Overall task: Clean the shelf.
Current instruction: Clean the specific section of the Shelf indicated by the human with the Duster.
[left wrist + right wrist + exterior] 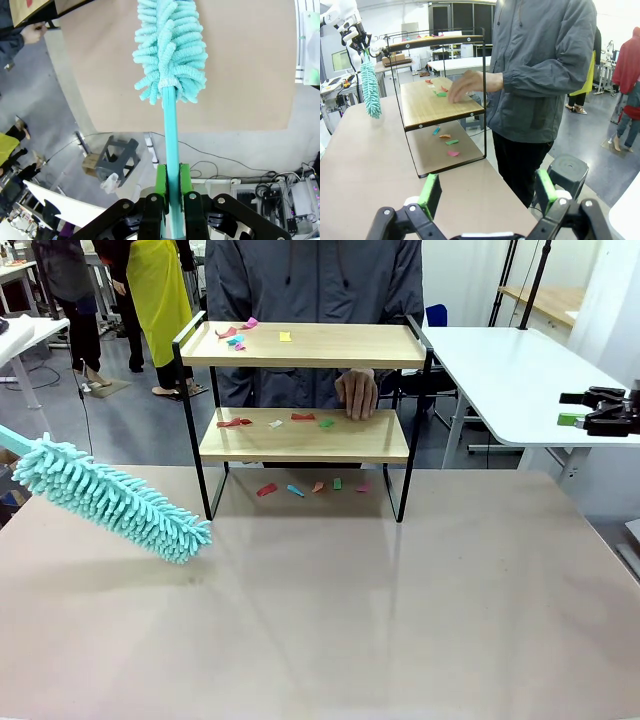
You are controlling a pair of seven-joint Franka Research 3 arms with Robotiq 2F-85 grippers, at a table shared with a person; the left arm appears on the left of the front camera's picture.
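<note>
- While the left gripper (172, 176) is pinched tight on the smooth teal plastic stick of a fluffy teal chenille duster (112, 502), one green pad on each side of it, it sits out past the table's left edge. The duster head slants down over the table near that edge.
- Small two-tier shelf (340, 346): light wooden boards in a thin black metal frame with raised side rails. It stands at the middle of the table's far edge. The duster tip is near its front left leg, not touching.
- Right gripper (487, 191): jaws spread wide, nothing between them. It is at the table's right edge, facing the shelf end-on, well apart from it.
- Table (400, 620): flat matte beige-brown top with a slight sheen.
- Small coloured paper scraps (236, 337), some flat, some curled: on the top board's left part, on the lower board, and on the table under the shelf.
- Person's hand (356, 393) rests on the lower board's right part, reaching in from the far side.
</note>
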